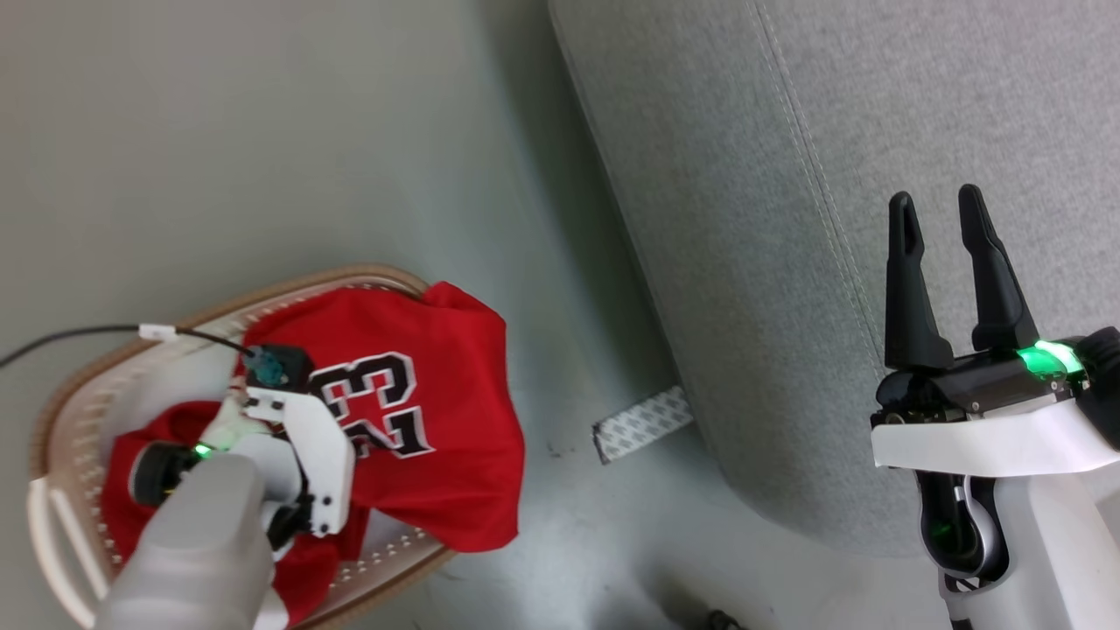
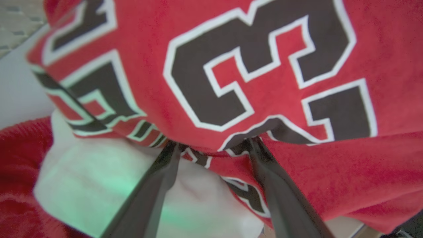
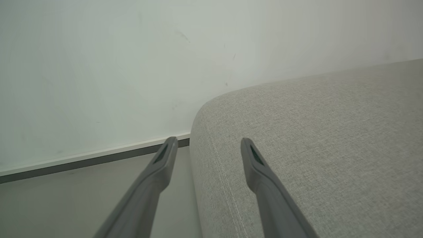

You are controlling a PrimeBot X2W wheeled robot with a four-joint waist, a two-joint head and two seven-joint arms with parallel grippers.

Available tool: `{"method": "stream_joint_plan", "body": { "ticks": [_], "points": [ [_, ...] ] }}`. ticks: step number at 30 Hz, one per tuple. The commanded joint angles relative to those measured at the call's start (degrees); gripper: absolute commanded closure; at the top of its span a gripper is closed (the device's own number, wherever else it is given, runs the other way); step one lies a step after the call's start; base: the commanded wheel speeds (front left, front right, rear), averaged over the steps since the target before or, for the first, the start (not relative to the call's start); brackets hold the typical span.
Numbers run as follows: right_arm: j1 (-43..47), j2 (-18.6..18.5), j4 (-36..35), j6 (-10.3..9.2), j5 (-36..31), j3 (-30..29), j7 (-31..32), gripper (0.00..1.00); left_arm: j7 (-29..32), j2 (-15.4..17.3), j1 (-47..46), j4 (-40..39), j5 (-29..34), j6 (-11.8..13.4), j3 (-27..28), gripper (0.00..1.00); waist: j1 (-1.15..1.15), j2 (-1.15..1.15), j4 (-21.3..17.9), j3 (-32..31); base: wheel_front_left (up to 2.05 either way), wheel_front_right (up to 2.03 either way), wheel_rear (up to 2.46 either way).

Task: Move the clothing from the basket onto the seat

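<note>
The red jersey (image 1: 437, 420) with the black "23" lies across the right side of the cream basket (image 1: 289, 284) and hangs over its rim. A second red garment (image 1: 166, 429) fills the basket's left part. My left wrist (image 1: 297, 446) hovers over the basket. In the left wrist view my left gripper (image 2: 213, 145) is open, its tips tucked under a fold of the jersey (image 2: 264, 49), with a pale white cloth (image 2: 99, 172) beneath. My right gripper (image 1: 936, 203) is open and empty over the grey seat (image 1: 787, 219), near its rounded edge (image 3: 314, 138).
A black cable (image 1: 79, 332) runs from the left edge to my left wrist. A patterned grey strip (image 1: 643, 424) lies on the floor between basket and seat. The right wrist view shows a pale wall and a dark skirting board (image 3: 99, 158) behind the seat.
</note>
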Motion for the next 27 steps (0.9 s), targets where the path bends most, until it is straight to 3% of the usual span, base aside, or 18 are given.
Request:
{"method": "stream_joint_plan", "body": {
  "ticks": [1, 7, 8, 10, 11, 17, 27],
  "points": [
    [-0.77, 0.01, -0.22, 0.17, 0.22, 0.02, 0.01, 0.00, 0.58, 0.65, -0.32, 0.42, -0.31, -0.10, -0.32, 0.00, 0.00, 0.00, -1.36, 1.52, 0.00, 0.00, 0.00],
    [-1.54, 0.01, -0.04, 0.17, 1.72, 0.70, 0.01, 0.00, 3.19, 1.64, -1.66, 1.61, -0.90, -0.10, -2.22, 0.00, 0.00, 0.00, -2.57, 3.05, 0.00, 0.00, 0.00],
    [-1.60, 0.01, 0.04, 0.17, 1.80, 0.82, 0.01, 0.00, 3.15, 1.72, -1.76, 1.69, -1.08, -0.09, -2.44, 0.13, 0.00, 0.00, -2.69, 3.13, 0.00, 0.00, 0.00],
    [-1.70, 0.01, 0.20, 0.17, 2.02, 0.93, 0.01, 0.00, 2.82, 1.68, -1.83, 1.81, -1.36, -0.09, -2.90, 0.91, 0.00, 0.00, -2.84, 3.17, 0.00, 0.00, 0.00],
    [-1.75, 0.01, 0.28, 0.17, 2.12, 0.94, 0.01, 0.00, 2.43, 1.68, -1.88, 1.81, -1.33, -0.10, -3.15, 1.00, 0.00, 0.00, -2.84, 3.15, 0.00, 0.00, 0.00],
    [-1.53, 0.00, 1.27, 0.17, 0.99, 0.55, 0.01, 0.00, -0.29, 0.86, -0.75, 1.69, -2.48, 0.01, -4.37, 1.00, 0.00, 0.00, -1.81, 0.94, 0.00, 0.00, 0.00],
    [1.36, -0.07, 3.53, 0.17, -3.87, -0.86, 0.02, 0.00, -8.58, -4.63, 6.41, -1.52, -7.71, 0.01, -7.07, 1.00, 0.00, 0.00, 3.85, -13.44, 0.00, 0.00, 0.00]
  ]
}}
